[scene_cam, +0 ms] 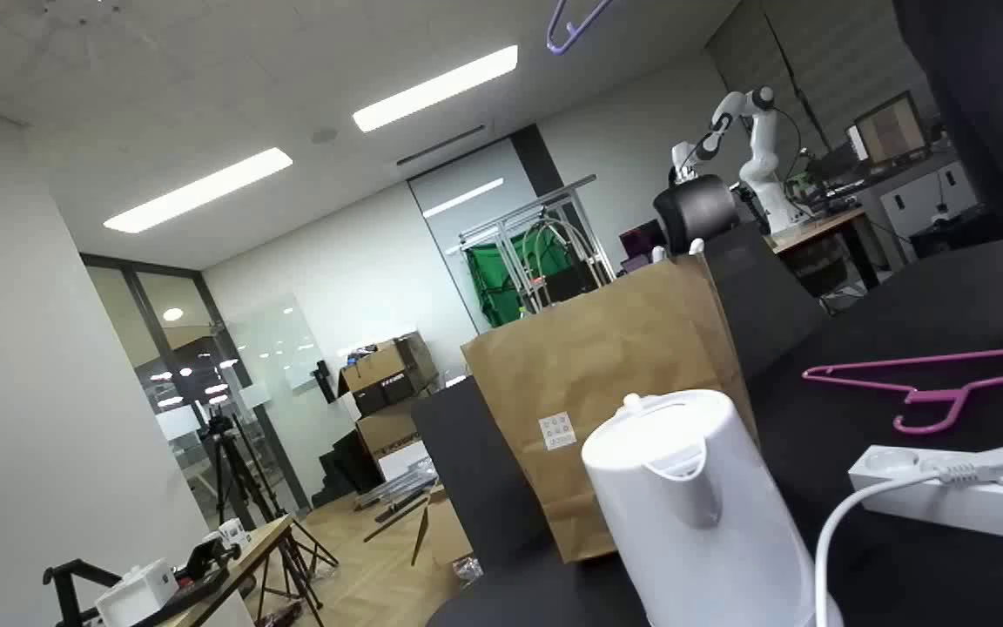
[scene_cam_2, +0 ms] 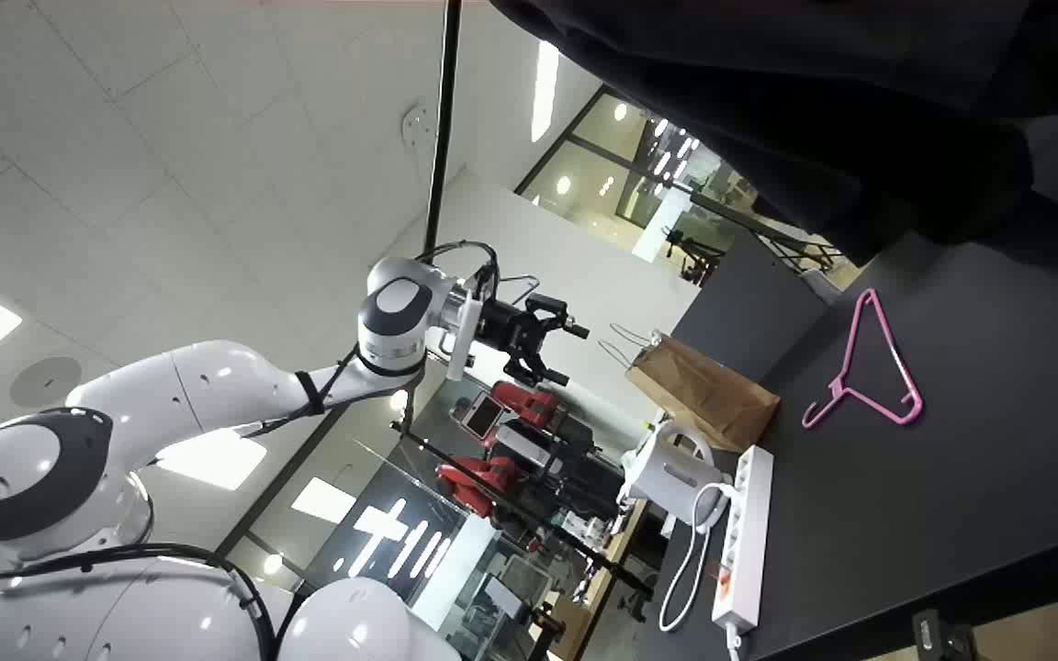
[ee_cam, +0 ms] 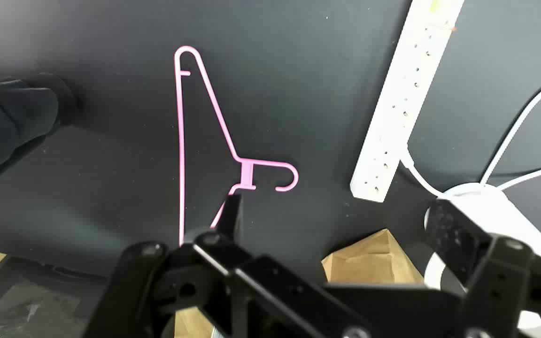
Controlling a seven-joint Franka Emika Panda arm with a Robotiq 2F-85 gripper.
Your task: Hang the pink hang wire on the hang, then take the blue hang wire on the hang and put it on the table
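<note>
In the wrist view's foreground, your tool (ee_cam: 337,209) is released, jaws wide apart. Beyond it, the pink hanger (ee_cam: 247,174) lies on the tabletop (ee_cam: 301,94), near a white power strip (ee_cam: 402,99). In an exterior view, the blue hanger (scene_cam: 557,47) shows partly, against the ceiling (scene_cam: 301,52).

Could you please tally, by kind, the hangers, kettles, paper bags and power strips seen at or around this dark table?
Hangers: 2, one pink hanger and one bluish-violet hanger
White kettle: 1
Brown paper bag: 1
White power strip: 1
Total: 5
</note>
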